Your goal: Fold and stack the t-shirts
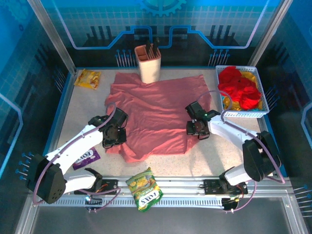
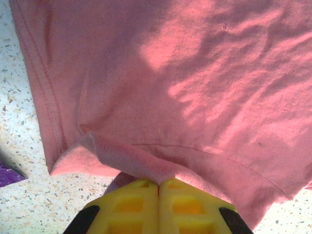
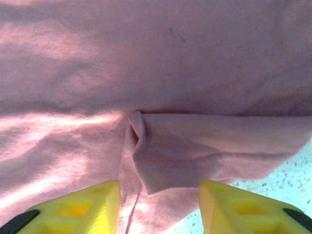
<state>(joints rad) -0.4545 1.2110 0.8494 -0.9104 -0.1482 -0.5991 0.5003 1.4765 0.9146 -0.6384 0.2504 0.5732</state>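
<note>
Clutter around the cloth: tan holder (image 1: 148, 66) with dark handles stands on the far hem of the salmon-pink t-shirt (image 1: 156, 109), which lies spread mid-table, thin, soft and wrinkled. White lattice basket (image 1: 243, 114) at far right holds red t-shirts (image 1: 239, 85) over a yellow t-shirt (image 1: 252, 74). Crinkly snack packets: yellow packet (image 1: 87, 78) far left, green packet (image 1: 144, 187) at near rail, purple packet (image 1: 87, 158) under the left arm. Left gripper (image 2: 158, 185) is clamped on the shirt's near-left hem fold. Right gripper (image 3: 159, 190) has its jaws apart, straddling a folded flap at the shirt's right edge, with speckled table (image 1: 219, 151) beside it.
</note>
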